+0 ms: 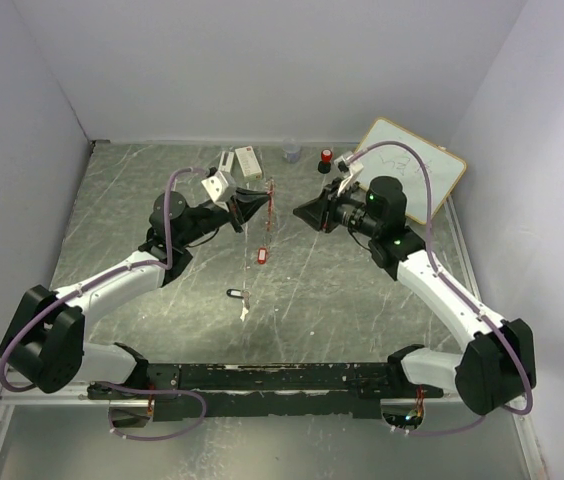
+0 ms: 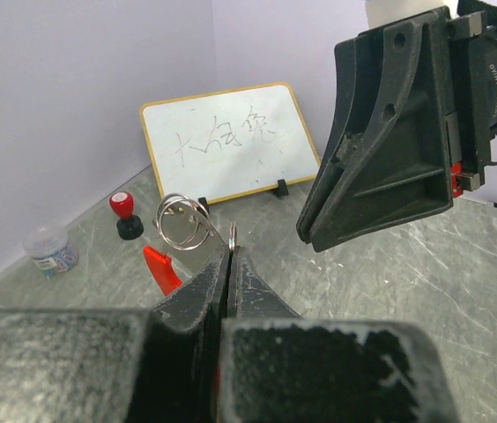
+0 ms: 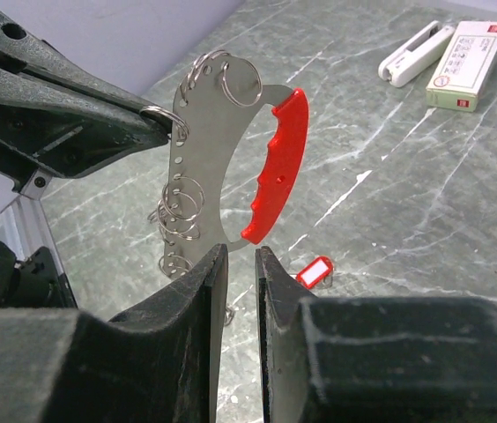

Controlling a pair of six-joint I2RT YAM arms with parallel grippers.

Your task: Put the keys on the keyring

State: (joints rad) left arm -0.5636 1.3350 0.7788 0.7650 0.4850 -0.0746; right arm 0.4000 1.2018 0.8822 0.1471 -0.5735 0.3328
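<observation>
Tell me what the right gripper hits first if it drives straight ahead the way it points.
Likely the keyring, held by the left gripper: its lower tip sits right ahead of the right gripper, whose jaws stand slightly apart. The top view shows a gap between them.

The keyring [image 3: 277, 167] has a red handle and shiny silver rings. The red key [image 1: 260, 257] has a red head. The black key [image 1: 233, 293] has a black one. The table [image 1: 342, 300] is grey with white streaks.

Top external: high above the near edge, looking down on the whole table [image 1: 342, 290]. Wrist views — close and low, facing each other across the keyring [image 3: 275, 167], which both share; the left also faces the whiteboard [image 2: 231, 141].
</observation>
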